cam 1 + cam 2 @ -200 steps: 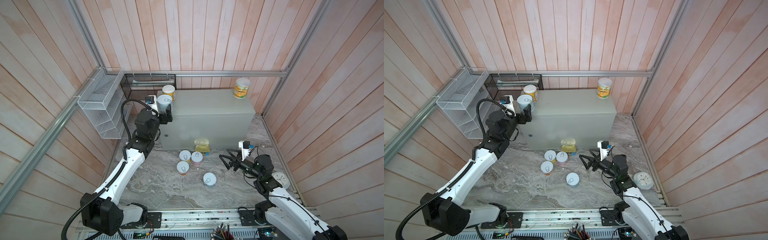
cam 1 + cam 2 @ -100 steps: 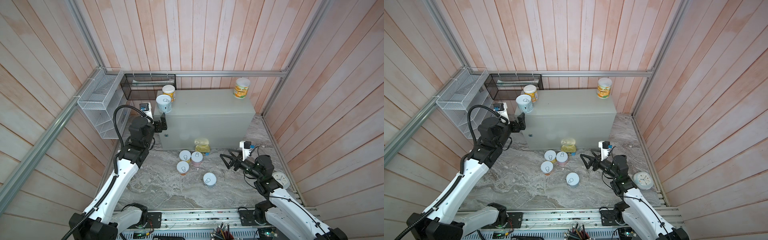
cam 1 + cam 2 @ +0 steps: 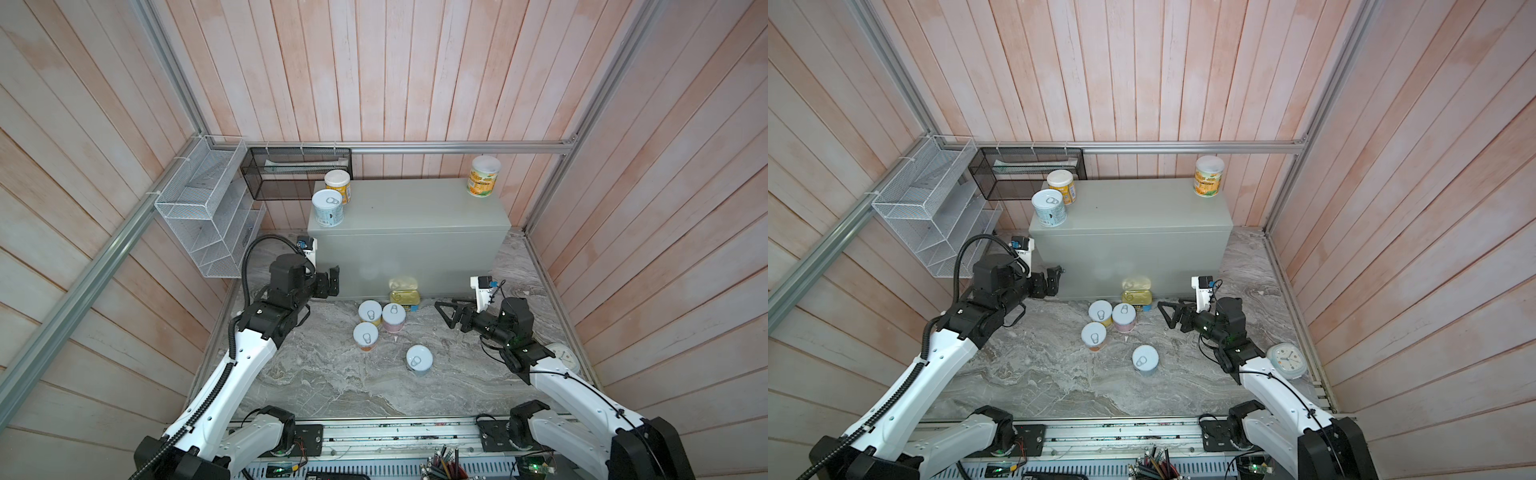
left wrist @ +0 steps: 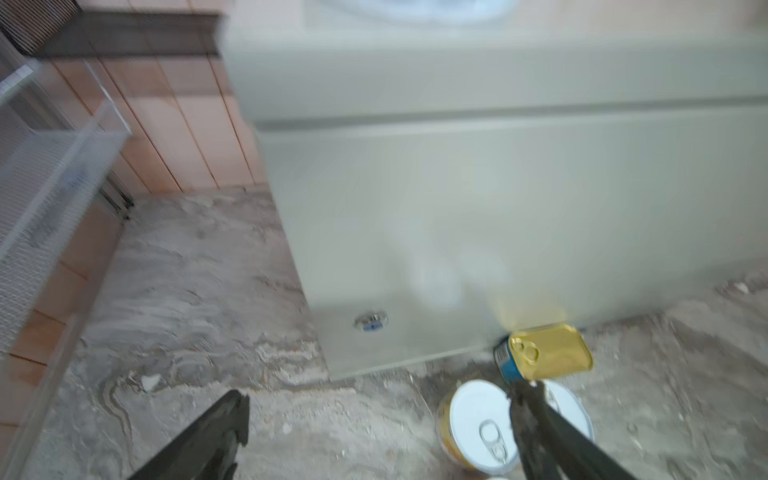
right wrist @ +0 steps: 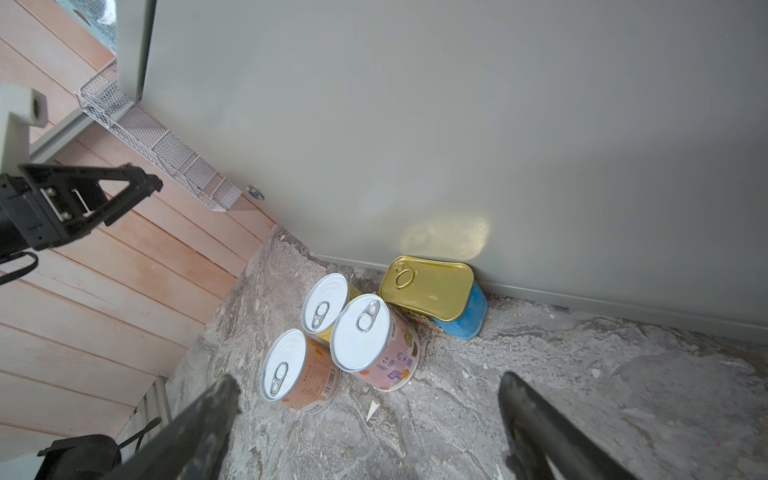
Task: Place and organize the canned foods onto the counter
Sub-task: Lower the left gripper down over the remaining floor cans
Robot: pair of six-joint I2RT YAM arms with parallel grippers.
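Both claws stand apart and hold nothing. The left gripper (image 3: 328, 284) hangs just beside the front wall of the counter (image 3: 409, 212), near its 7 o'clock corner. The right gripper (image 3: 448, 309) hovers low over the marble floor (image 3: 316, 374), at 3 o'clock of the cans that wait there. Three cans are already on the counter top: a pale blue can (image 3: 328, 208) and a yellow can (image 3: 337, 186) close together at the 10 o'clock corner, and a yellow-and-green can (image 3: 483, 176) at the 1 o'clock corner. Below, at 6 o'clock of the counter, the gold-topped tin (image 3: 404, 298) lies against the front wall. A yellow-sided can (image 3: 370, 312), a pink can (image 3: 393, 318) and an orange can (image 3: 365, 336) stand tightly together just in front of it, and a second pale blue can (image 3: 419, 360) stands alone at 5 o'clock of this group. I judge that these cans are stiff metal, probably full and so rather heavy for their size, with smooth labels that may slip. The good hold is across the round side wall at middle height, not at the pull-tab or the rim. The lone one is free on all sides, so it seems the easiest; the grouped ones leave little room for a finger between them. The tin is better taken across its narrow sides.
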